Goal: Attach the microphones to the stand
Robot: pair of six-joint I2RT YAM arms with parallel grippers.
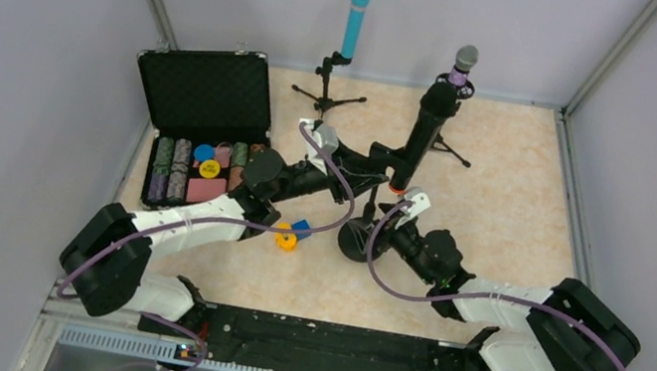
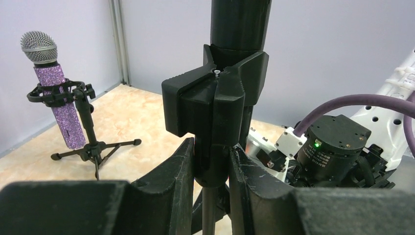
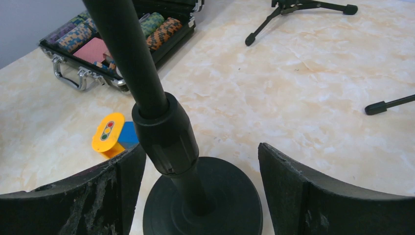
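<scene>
Open case of poker chips (image 1: 204,119) sits at the left of the counter (image 1: 503,205), & a small orange-and-blue toy (image 1: 287,236) lies near the round-base stand (image 3: 203,203). Blue mic (image 1: 359,11) stands up in a little tripod (image 1: 329,85) at the back. Purple mic (image 2: 55,93) w/ silver top stands in another tripod (image 2: 93,149) at back right. Both arms crowd the middle, so from above the R arm hides part of the round base. Black mic (image 1: 426,131) w/ orange end sits in the black clip (image 2: 215,103) on top of the round-base stand. L gripper (image 2: 211,147) is squeezed tight on the thick black neck at the foot of that clip. R gripper (image 3: 199,147) is low by the base, spread wide, one finger each side of the pole's fat collar (image 3: 166,132), holding nothing. The finger nearer the toy is v. close to the collar; can't tell if it touches.
</scene>
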